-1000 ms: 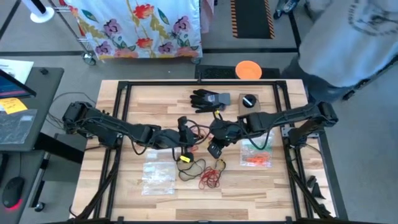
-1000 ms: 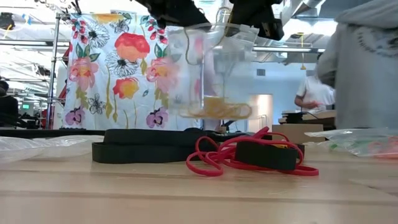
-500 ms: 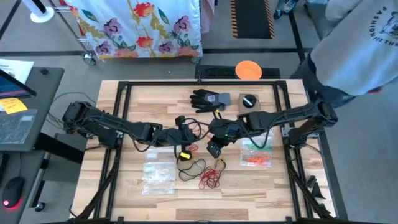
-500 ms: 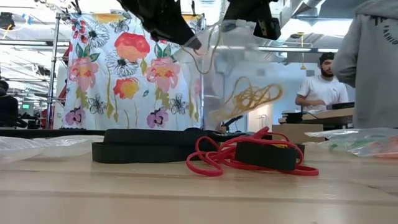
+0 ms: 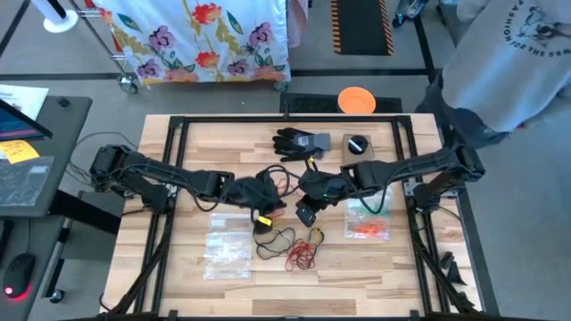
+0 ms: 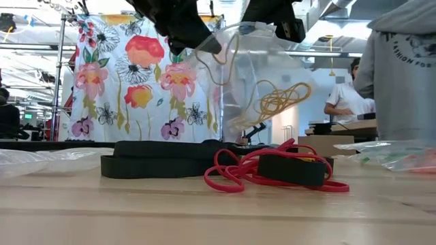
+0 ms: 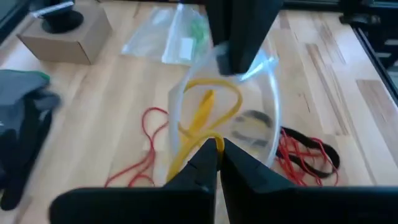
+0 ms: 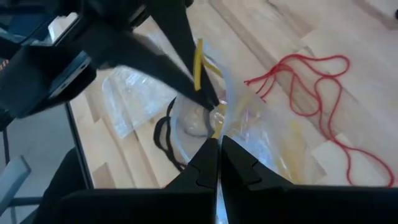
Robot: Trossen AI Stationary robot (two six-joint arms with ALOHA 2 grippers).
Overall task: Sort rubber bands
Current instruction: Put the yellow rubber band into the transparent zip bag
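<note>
A clear plastic bag (image 6: 253,75) hangs above the table's middle between my two grippers, mouth open, with yellow rubber bands (image 6: 276,102) inside. My left gripper (image 7: 215,148) is shut on one side of its rim and my right gripper (image 8: 217,152) on the opposite side. A wide yellow band (image 7: 200,115) runs past my left fingertips. Red bands (image 5: 299,257), black bands (image 5: 277,239) and an orange one (image 5: 315,235) lie loose on the table below. My left gripper pinches the bag's near rim (image 7: 208,138) between its two fingertips, slanting down from the table's left. The bag hangs clear of the table. Whether the yellow band is pinched too, I cannot tell. My right gripper pinches the opposite rim (image 8: 219,134) at its fingertips, slanting down from the table's right. The film hangs below it, clear of the table.
Two more clear bags lie on the table, one near left (image 5: 227,251) and one at the right holding orange and green bands (image 5: 366,223). A black glove (image 5: 299,143) and a small cardboard box (image 5: 357,148) sit at the far edge. A person (image 5: 508,62) stands at the far right corner.
My left gripper has rolled and edged toward my right gripper. The bag, which hung straight down, has tipped: its bottom with the yellow bands has swung up and sideways while both rims stay held.
</note>
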